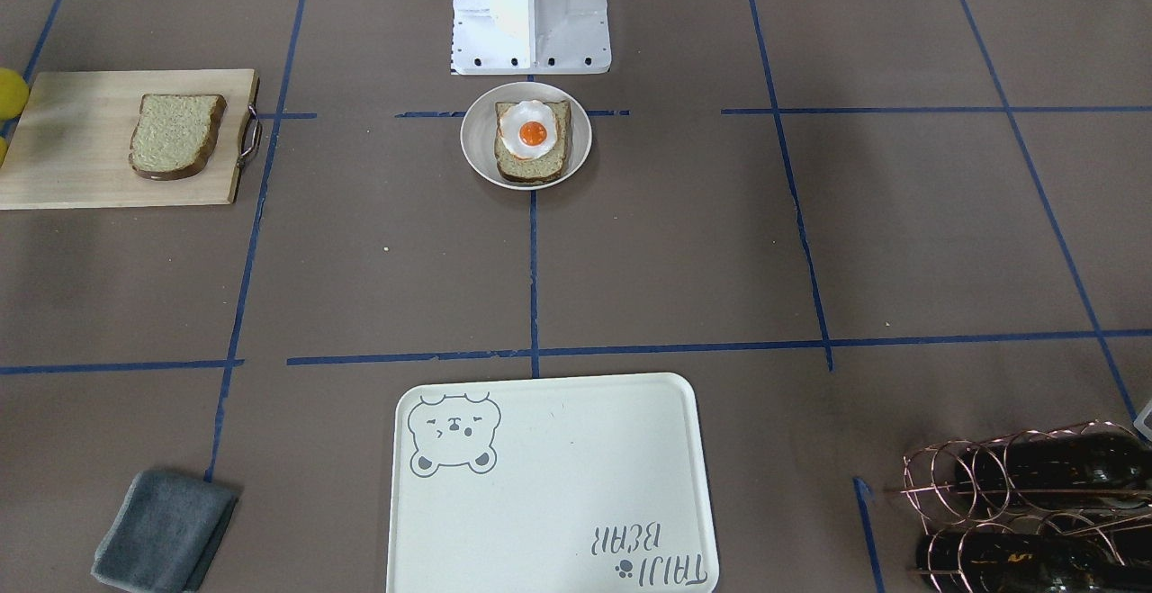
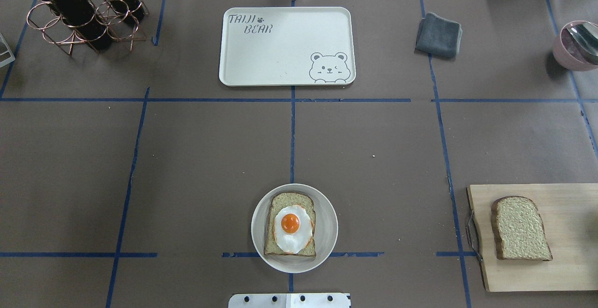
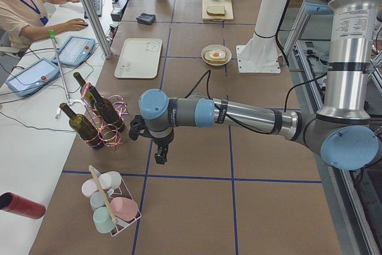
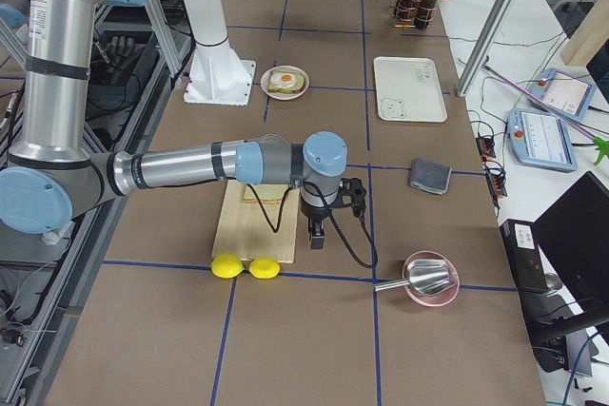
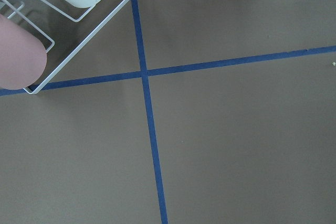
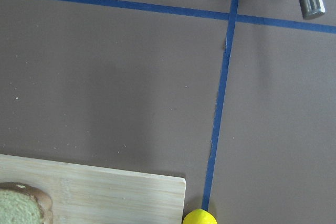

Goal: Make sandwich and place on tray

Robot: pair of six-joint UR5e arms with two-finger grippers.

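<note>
Brown paper (image 2: 201, 158) gridded with blue tape (image 2: 293, 135) covers the table, and wide stretches of it show plain. Close in front of my base sits the round plate (image 2: 329, 212). One bread slice (image 2: 285, 201) lies flat in it with the fried egg (image 2: 292, 228) on top, and the crust stays inside the rim all round. Straight out from the plate, across a broad run of paper, lies the tray (image 2: 285, 55), its long edge square to the plate and its printed face showing whole. Right of the plate, past another open run, is the cutting board (image 2: 572, 256). Its metal handle (image 2: 469, 235) is on the edge facing the plate, and the second slice (image 2: 521, 228) lies flat near that edge. My right pincer (image 4: 317, 240) hangs fingers-down over the paper just off the long outer side of the board, by its far corner, near two lemons (image 4: 243, 266). I cannot tell how wide it stands. My left pincer (image 3: 160, 158) hangs over the paper far left of the plate, between the bottle rack (image 3: 101, 125) and a wire basket of cups (image 3: 113, 207), and its gap I cannot tell either. A grey cloth (image 2: 438, 35) lies out and to the right of the plate, well apart from the tray's short edge.
</note>
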